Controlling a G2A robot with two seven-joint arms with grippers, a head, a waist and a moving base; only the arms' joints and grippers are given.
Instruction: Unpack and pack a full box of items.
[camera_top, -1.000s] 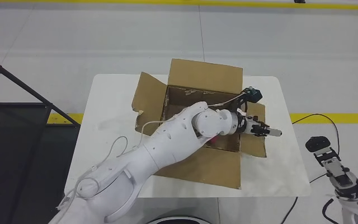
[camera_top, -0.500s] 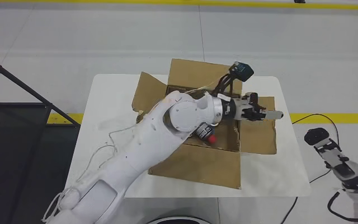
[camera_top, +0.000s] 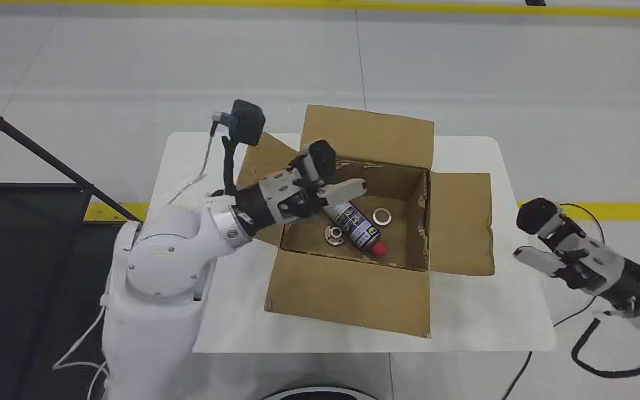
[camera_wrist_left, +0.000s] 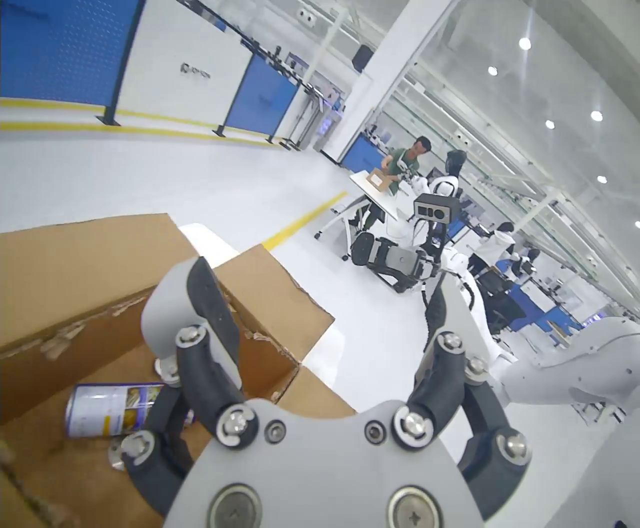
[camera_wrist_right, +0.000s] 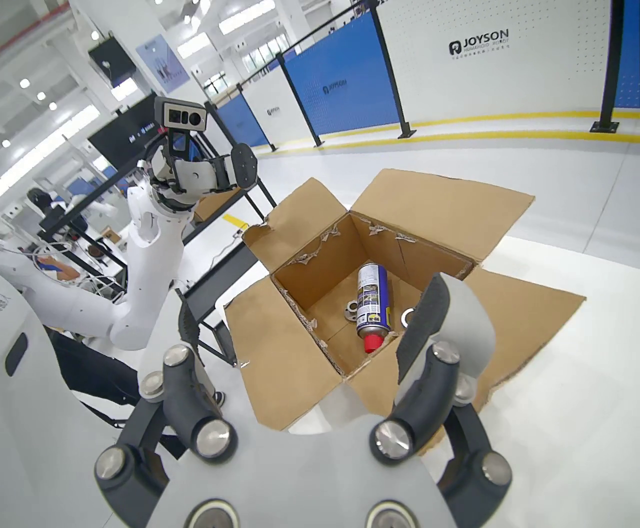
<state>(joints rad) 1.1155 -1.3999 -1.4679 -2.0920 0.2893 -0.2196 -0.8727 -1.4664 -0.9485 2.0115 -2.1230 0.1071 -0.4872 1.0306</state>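
An open cardboard box (camera_top: 350, 295) stands mid-table with all flaps spread. Inside lie a spray can (camera_top: 358, 227) with a red cap, a metal ring (camera_top: 383, 215) and a metal flange (camera_top: 332, 236). My left gripper (camera_top: 335, 175) hovers open over the box's left rim, empty; in its wrist view (camera_wrist_left: 320, 310) the can (camera_wrist_left: 110, 410) lies below one finger. My right gripper (camera_top: 532, 236) hangs open and empty just off the table's right edge, facing the box (camera_wrist_right: 400, 210); its wrist view (camera_wrist_right: 315, 325) shows the can (camera_wrist_right: 372, 305) and flange (camera_wrist_right: 350, 311).
The white table (camera_top: 470, 320) has bare room to the right of and in front of the box. The right flap (camera_top: 460, 222) lies flat outward. A black frame (camera_top: 40, 150) stands left of the table. Yellow floor lines run behind it.
My left arm has swung back from the right flap, across the box, to its left rim. The right flap folded outward flat. My right gripper rose nearer the table edge.
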